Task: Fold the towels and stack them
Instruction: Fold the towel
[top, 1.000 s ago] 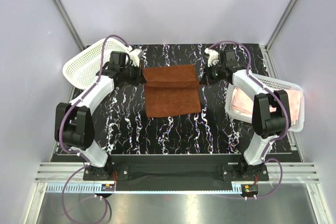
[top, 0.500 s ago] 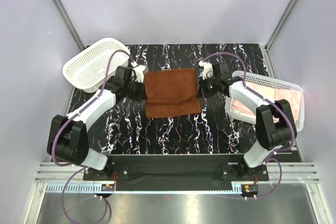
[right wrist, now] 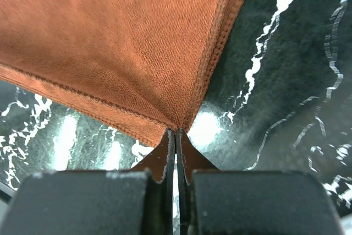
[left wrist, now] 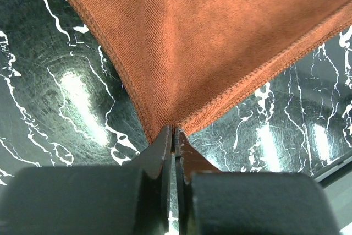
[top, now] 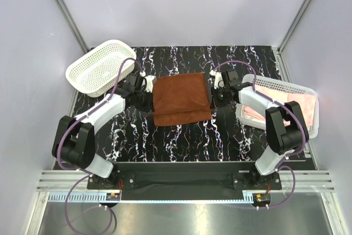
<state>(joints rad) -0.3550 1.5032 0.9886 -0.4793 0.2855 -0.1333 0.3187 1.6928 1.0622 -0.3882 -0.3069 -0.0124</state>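
A rust-brown towel (top: 181, 98) lies on the black marbled table, its far half folded over toward the near edge. My left gripper (top: 149, 93) is shut on the towel's left corner (left wrist: 171, 127), held just above the table. My right gripper (top: 212, 94) is shut on the towel's right corner (right wrist: 177, 129). The cloth (left wrist: 220, 31) stretches away from both sets of jaws. More towels, pinkish (top: 275, 105), lie in the white basket (top: 300, 89) at the right.
An empty white perforated basket (top: 99, 67) stands at the back left, tilted. The right basket sits close behind my right arm. The table's (top: 181, 141) near part is bare black marbled surface. Grey walls enclose the back and sides.
Both grippers have carried the towel's far corners toward the near edge, folding the far half over the near half. The fold now nearly covers the lower layer.
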